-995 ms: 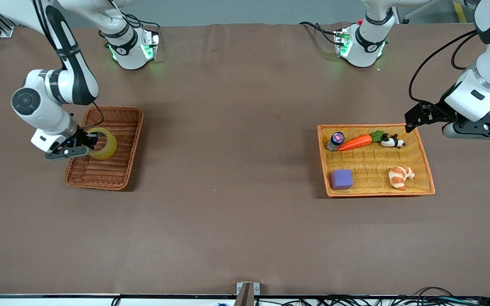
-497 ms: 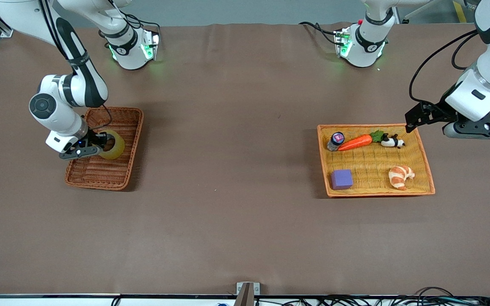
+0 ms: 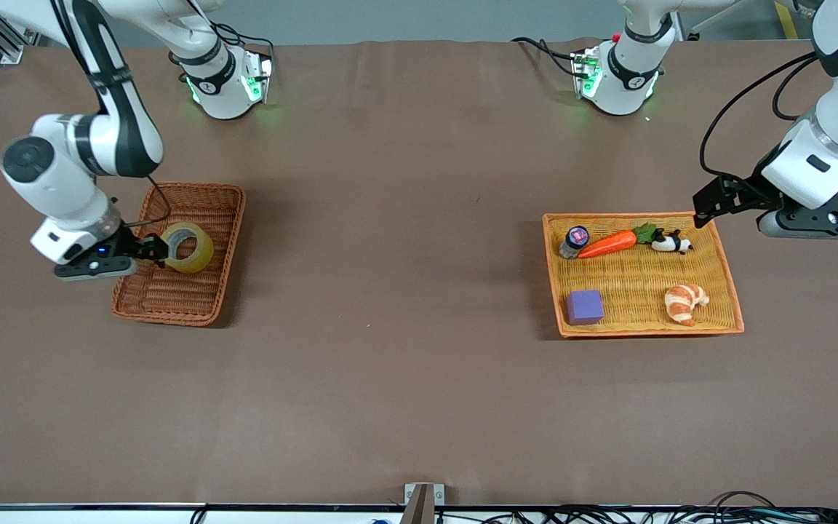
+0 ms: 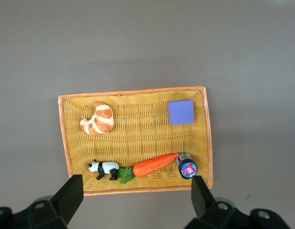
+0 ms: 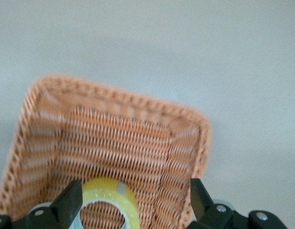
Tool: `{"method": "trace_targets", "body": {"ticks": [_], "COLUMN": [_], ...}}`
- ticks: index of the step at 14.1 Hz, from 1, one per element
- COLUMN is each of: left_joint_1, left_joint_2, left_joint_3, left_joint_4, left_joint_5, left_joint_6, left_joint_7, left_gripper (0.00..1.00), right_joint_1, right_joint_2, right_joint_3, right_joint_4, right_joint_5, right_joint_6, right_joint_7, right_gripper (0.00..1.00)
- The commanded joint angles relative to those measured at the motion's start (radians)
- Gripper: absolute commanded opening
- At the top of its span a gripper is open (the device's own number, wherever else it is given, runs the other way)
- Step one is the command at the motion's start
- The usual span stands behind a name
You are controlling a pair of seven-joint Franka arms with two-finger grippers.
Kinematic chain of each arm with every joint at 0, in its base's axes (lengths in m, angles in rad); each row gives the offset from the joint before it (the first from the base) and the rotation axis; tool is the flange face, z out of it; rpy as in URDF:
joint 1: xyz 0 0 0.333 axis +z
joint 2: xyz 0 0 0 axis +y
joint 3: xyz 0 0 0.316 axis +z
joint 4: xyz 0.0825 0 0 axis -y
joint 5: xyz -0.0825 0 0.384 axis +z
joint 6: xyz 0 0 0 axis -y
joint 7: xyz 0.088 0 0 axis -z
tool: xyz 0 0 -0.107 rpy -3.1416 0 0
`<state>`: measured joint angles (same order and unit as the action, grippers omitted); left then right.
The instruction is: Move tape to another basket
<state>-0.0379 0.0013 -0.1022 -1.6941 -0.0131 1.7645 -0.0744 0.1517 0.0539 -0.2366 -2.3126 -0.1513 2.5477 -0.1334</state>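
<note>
The tape (image 3: 188, 247), a yellowish roll with a grey core, lies tilted in the reddish-brown wicker basket (image 3: 172, 291) at the right arm's end of the table. My right gripper (image 3: 153, 247) is open just above the basket's edge beside the tape. In the right wrist view the tape (image 5: 109, 193) sits low between the wide-apart fingers of the right gripper (image 5: 135, 202), over the basket's weave (image 5: 114, 138). My left gripper (image 3: 710, 200) is open and empty, waiting over the edge of the yellow basket (image 3: 630, 284); it also shows in the left wrist view (image 4: 136, 200).
The yellow basket with the orange rim (image 4: 137, 133) holds a carrot (image 3: 607, 244), a toy panda (image 3: 671, 242), a small bottle (image 3: 575, 241), a purple cube (image 3: 584, 306) and a croissant (image 3: 685, 301). Brown table between the baskets.
My right gripper let go of the tape in the reddish-brown basket, rose and drew back toward the right arm's end. The left arm has not moved.
</note>
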Motion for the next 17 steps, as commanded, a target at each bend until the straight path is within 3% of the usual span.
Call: {"method": "trace_targets", "body": {"ticks": [1, 5, 8, 11, 13, 17], "left_joint_1": [0.015, 0.013, 0.012, 0.013, 0.013, 0.013], "left_joint_2": [0.012, 0.012, 0.012, 0.011, 0.011, 0.011], "left_joint_3": [-0.007, -0.004, -0.004, -0.004, -0.004, -0.004], "left_joint_4": [0.027, 0.030, 0.030, 0.030, 0.028, 0.028], "left_joint_5": [0.013, 0.013, 0.013, 0.013, 0.013, 0.013], "left_joint_6": [-0.019, -0.017, -0.019, -0.014, -0.014, -0.010], "left_joint_7": [0.014, 0.018, 0.010, 0.005, 0.005, 0.005], "left_gripper": [1.00, 1.00, 1.00, 1.00, 1.00, 1.00], "right_joint_1": [-0.003, -0.001, -0.052, -0.069, -0.083, -0.043], "right_joint_2": [-0.045, -0.046, -0.051, -0.057, -0.055, -0.049], "right_joint_3": [0.005, 0.011, 0.077, 0.097, 0.137, 0.123], "right_joint_4": [0.083, 0.330, 0.487, 0.654, 0.738, 0.798], "right_joint_5": [0.016, 0.042, 0.079, 0.084, 0.087, 0.124], "right_joint_6": [-0.111, -0.439, -0.637, -0.893, -0.989, -1.034], "right_joint_7": [0.017, 0.012, 0.024, 0.076, 0.177, 0.250], "right_gripper": [1.00, 1.00, 1.00, 1.00, 1.00, 1.00]}}
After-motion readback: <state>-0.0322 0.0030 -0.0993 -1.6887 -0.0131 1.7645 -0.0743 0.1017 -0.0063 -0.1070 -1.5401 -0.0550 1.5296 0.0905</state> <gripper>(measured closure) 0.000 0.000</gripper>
